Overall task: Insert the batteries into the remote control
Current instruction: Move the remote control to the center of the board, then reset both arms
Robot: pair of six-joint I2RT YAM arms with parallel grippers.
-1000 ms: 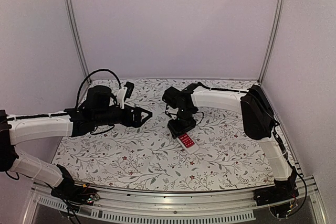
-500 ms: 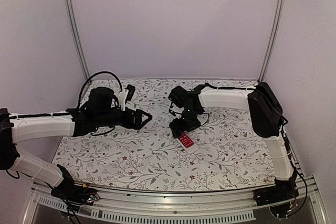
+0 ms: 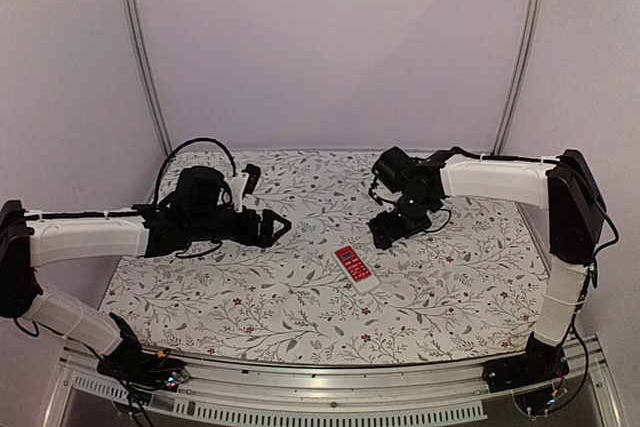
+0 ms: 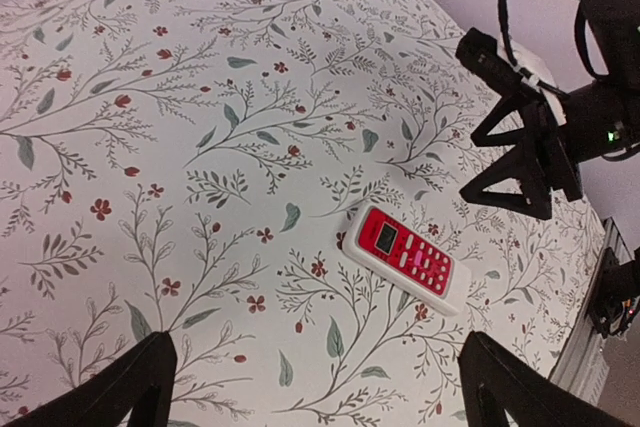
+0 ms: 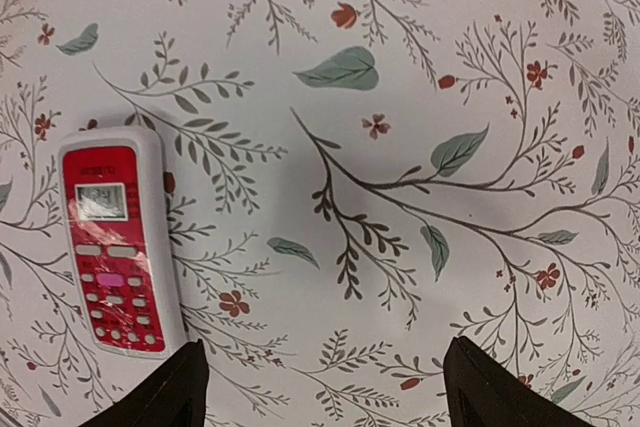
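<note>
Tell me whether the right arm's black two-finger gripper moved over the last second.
Yes: the right gripper pulled rightward, away from the small white red-faced remote control, which lies unmoved.

Small white rectangular plastic remote control (image 5: 112,237), smooth, its red button panel slightly glossy at left of the right wrist view; white floral-printed table covering (image 3: 270,297), matt and flat; white arm shells (image 3: 85,237) of smooth plastic; silvery metal rail (image 3: 330,382) along the bottom edge, dull sheen.

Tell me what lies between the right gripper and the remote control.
Only bare floral tablecloth. The left wrist view shows the right gripper apart from the remote control, with nothing in the stretch between them.
</note>
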